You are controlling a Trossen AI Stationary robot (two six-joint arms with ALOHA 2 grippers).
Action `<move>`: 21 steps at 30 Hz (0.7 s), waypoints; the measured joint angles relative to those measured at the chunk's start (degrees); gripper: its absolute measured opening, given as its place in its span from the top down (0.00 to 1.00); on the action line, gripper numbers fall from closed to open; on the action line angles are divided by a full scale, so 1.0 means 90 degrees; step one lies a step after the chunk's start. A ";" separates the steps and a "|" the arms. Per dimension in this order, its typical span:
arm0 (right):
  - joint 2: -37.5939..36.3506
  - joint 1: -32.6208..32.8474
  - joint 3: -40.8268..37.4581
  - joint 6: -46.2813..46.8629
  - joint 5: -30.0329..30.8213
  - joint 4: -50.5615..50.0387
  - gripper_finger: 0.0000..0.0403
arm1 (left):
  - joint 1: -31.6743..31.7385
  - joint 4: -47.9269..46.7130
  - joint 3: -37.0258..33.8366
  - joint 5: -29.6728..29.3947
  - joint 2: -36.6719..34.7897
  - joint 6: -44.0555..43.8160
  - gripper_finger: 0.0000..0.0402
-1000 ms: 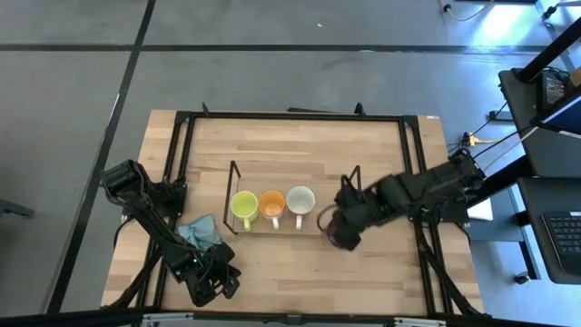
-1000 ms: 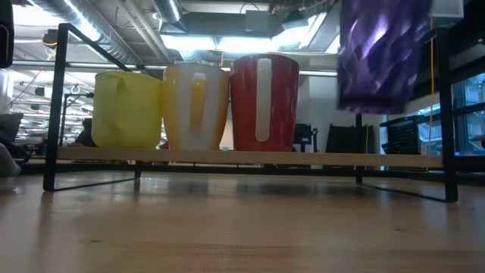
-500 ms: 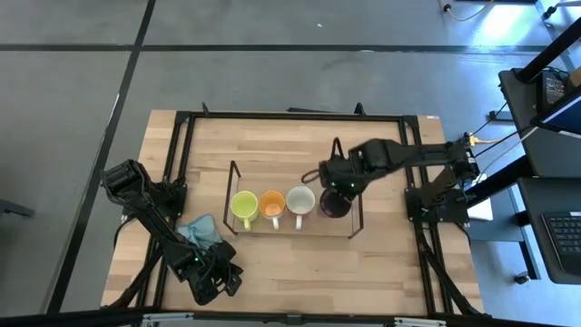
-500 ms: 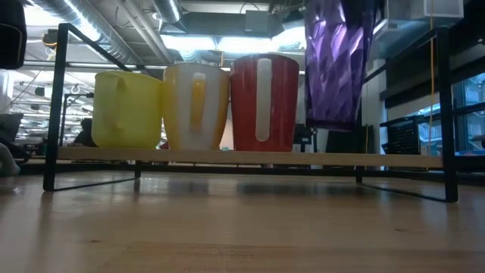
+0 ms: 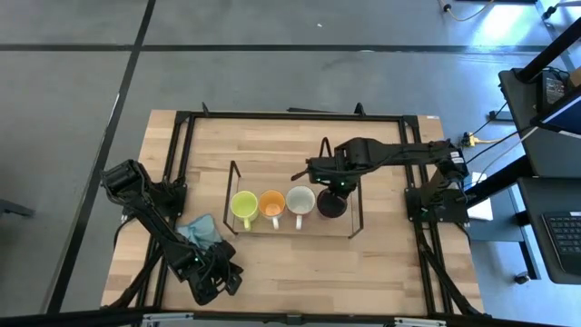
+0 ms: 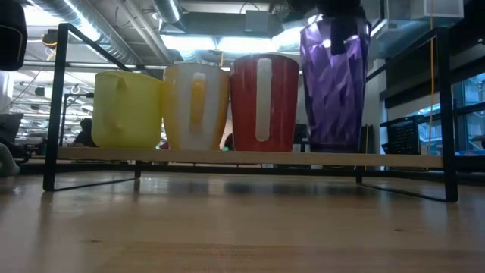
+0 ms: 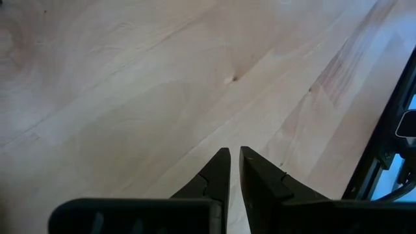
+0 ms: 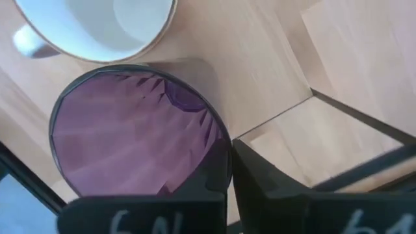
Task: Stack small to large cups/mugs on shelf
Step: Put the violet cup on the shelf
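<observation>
Four cups stand abreast on the wooden board of the black wire shelf (image 5: 290, 233) (image 6: 227, 158). From the left they are a yellow-green mug (image 5: 243, 205) (image 6: 127, 110), an orange mug (image 5: 271, 203) (image 6: 195, 106), a white mug (image 5: 300, 200) (image 6: 264, 102) whose outer wall is red, and a taller faceted dark purple cup (image 5: 331, 204) (image 6: 333, 83) (image 8: 130, 136). My right gripper (image 5: 332, 188) (image 8: 231, 166) is above the purple cup, shut on its rim. My left gripper (image 5: 214, 283) (image 7: 234, 156) is shut over bare wood near the table's near left corner. My right gripper holds the purple cup by its rim (image 8: 224, 146), on the side away from the white mug. One finger (image 8: 211, 185) is inside the cup and one finger (image 8: 266, 185) outside, coming from above and pointing down. The cup is upright, its base (image 6: 333, 148) on the shelf board.
A light blue cloth (image 5: 200, 232) lies on the table left of the shelf, close to my left arm. The shelf's right wire end (image 5: 356, 204) (image 6: 447, 114) stands just right of the purple cup. A black table frame (image 5: 182, 136) rims the wooden top.
My right gripper carried the purple cup from off the shelf's near right corner toward the far edge and left, over the board, then down. The cup hung clear above the shelf and now stands on the board beside the white mug. The gripper has stayed shut on it.
</observation>
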 joint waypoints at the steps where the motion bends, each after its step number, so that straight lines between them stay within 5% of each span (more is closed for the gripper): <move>1: 0.0009 0.0000 0.0000 -0.0019 0.0000 0.0037 0.97 | 0.0000 0.0000 0.0000 0.0000 0.0000 -0.0008 0.93; 21: -0.0003 -0.0041 -0.0247 -0.0036 -0.0136 0.0042 0.90 | 0.0000 -0.0080 0.0000 -0.0007 0.0000 -0.0135 0.93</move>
